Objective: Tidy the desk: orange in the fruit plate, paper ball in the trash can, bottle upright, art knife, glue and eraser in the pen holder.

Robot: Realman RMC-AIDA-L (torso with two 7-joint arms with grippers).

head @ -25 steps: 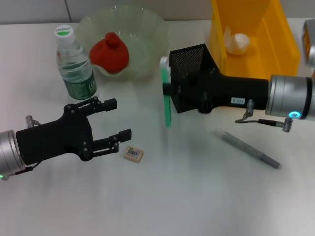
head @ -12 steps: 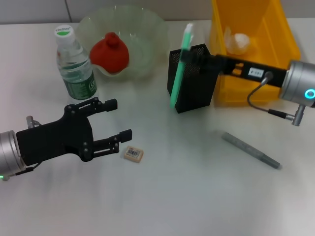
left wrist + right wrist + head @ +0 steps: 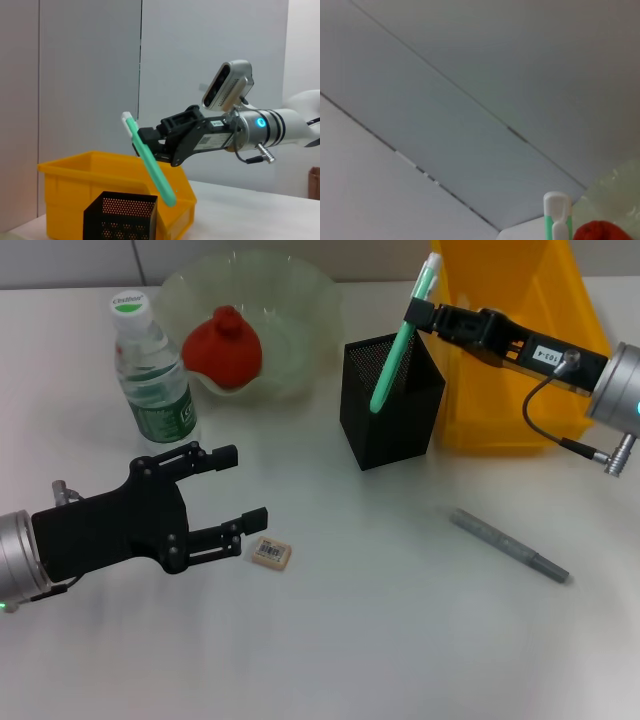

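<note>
My right gripper is shut on the green art knife and holds it tilted, its lower tip over the black mesh pen holder. In the left wrist view the knife ends near the rim of the holder. My left gripper is open, just left of the eraser. The grey glue stick lies on the table at the right. The bottle stands upright. The orange sits in the glass fruit plate. The paper ball is hidden behind my right arm.
The yellow trash bin stands just right of the pen holder, under my right arm. The bottle and the fruit plate stand at the back left, beyond my left gripper.
My right gripper has lifted the art knife and carried it back and to the right, from the left of the pen holder to above it. My left gripper has stayed put.
</note>
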